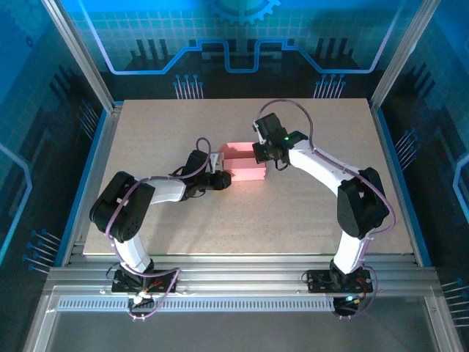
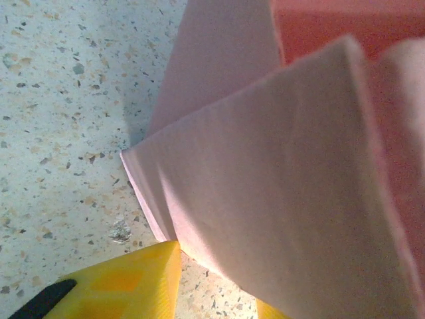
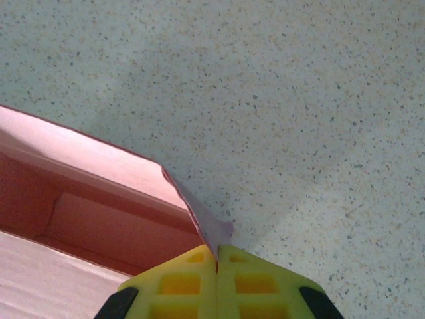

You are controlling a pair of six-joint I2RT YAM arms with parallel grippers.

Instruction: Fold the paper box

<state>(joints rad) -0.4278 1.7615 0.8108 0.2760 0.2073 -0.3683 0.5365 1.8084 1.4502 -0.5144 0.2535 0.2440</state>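
**Two grippers at the ends of the pink box**

The paper box (image 1: 242,167), partly folded, sits near the middle of the table (image 1: 308,220). The right gripper (image 3: 217,256) pinches a thin flap at its right end, fingers pressed together. The left gripper (image 2: 219,299) has its fingers partly apart around the left-end flap; whether they clamp it is unclear.

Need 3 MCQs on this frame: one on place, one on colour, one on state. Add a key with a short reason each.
1. Where is the paper box?
A. between the left gripper and right gripper
B. by the arm bases
C. far-left corner

2. Its colour?
A. blue
B. pink
C. white

3. Right gripper's state?
A. open, hovering
B. shut on nothing
C. shut on a box flap

Key: 1 A, the top view has a gripper at each end of the box. 2 B, it is pink in every view. 3 C, the right wrist view shows it pinching a flap corner.
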